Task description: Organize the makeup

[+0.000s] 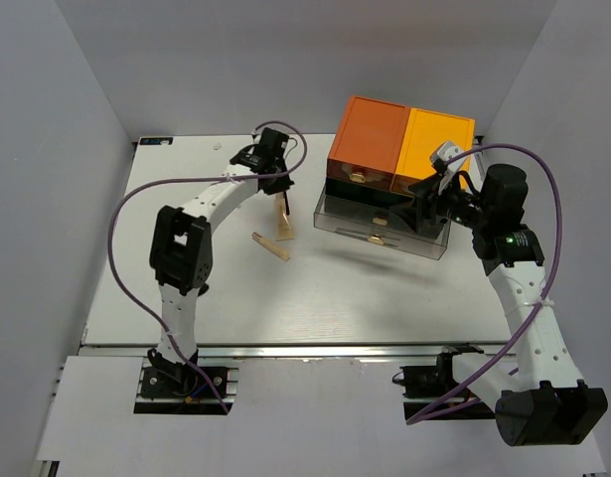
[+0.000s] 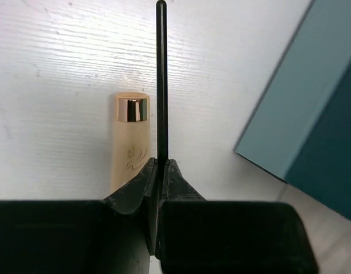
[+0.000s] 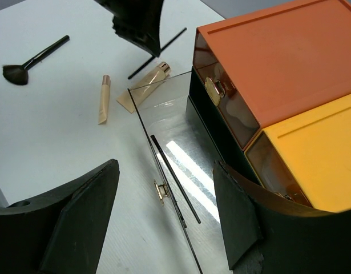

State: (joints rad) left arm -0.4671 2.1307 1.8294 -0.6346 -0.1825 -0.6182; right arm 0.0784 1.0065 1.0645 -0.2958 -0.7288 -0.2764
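Left hand (image 2: pixel 162 162) is clamped near the middle of a thin black pencil (image 2: pixel 161 80), which sticks straight out ahead of it, just right of the beige tube (image 2: pixel 129 142) on the bench (image 2: pixel 61 68); light, stiff and slippery, it probably holds steadier there than at an end.
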